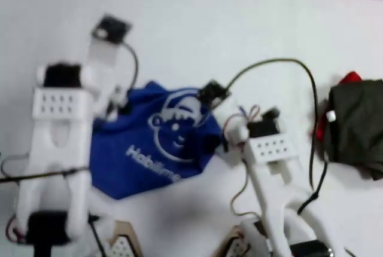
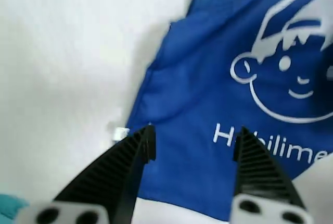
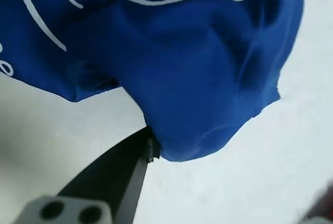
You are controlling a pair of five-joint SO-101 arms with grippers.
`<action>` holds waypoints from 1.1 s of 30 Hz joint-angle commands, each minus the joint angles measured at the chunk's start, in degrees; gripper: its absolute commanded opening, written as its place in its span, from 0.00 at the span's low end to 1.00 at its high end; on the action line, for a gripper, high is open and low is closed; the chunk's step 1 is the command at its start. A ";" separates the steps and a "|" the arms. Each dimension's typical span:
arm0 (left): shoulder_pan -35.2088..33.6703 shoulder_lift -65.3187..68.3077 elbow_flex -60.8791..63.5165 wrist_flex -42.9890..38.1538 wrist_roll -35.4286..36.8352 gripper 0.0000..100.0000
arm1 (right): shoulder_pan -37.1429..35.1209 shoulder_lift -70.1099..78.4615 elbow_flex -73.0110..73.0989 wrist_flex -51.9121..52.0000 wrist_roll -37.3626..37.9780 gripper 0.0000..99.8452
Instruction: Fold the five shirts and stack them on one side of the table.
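The blue shirt [image 1: 157, 140] lies rumpled mid-table [image 1: 239, 30] for folding. My left pincer [image 2: 195, 151] gapes wide over its edge, holding nothing, placed to pinch it. My right pincer [image 1: 220, 122] sits at the bunched opposite corner, and I cannot tell its grip.

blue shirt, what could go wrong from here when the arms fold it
The blue shirt lies bunched and creased by the right gripper, so a fold made now may come out lopsided. The left gripper has its fingers open across the shirt's edge; closing there might catch only one layer. The black cable hangs close to the dark stack and could drag it.
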 commanded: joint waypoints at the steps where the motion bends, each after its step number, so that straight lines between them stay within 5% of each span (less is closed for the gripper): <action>1: 0.35 -6.59 14.73 -6.42 0.26 0.26 | 0.31 0.66 4.48 -5.67 -0.09 0.57; 7: 0.44 -8.18 26.95 -13.71 0.26 0.26 | 0.48 0.66 9.41 -12.44 -0.35 0.43; 14: 0.70 -8.18 34.59 -24.88 0.26 0.26 | 0.48 0.13 8.09 -13.14 0.09 0.04; 22: 0.70 -8.09 40.04 -31.30 0.35 0.26 | 10.95 0.57 -4.84 -11.56 0.44 0.02; 33: 0.35 -8.00 41.63 -34.11 0.26 0.26 | 26.33 0.13 -21.19 1.54 11.25 0.02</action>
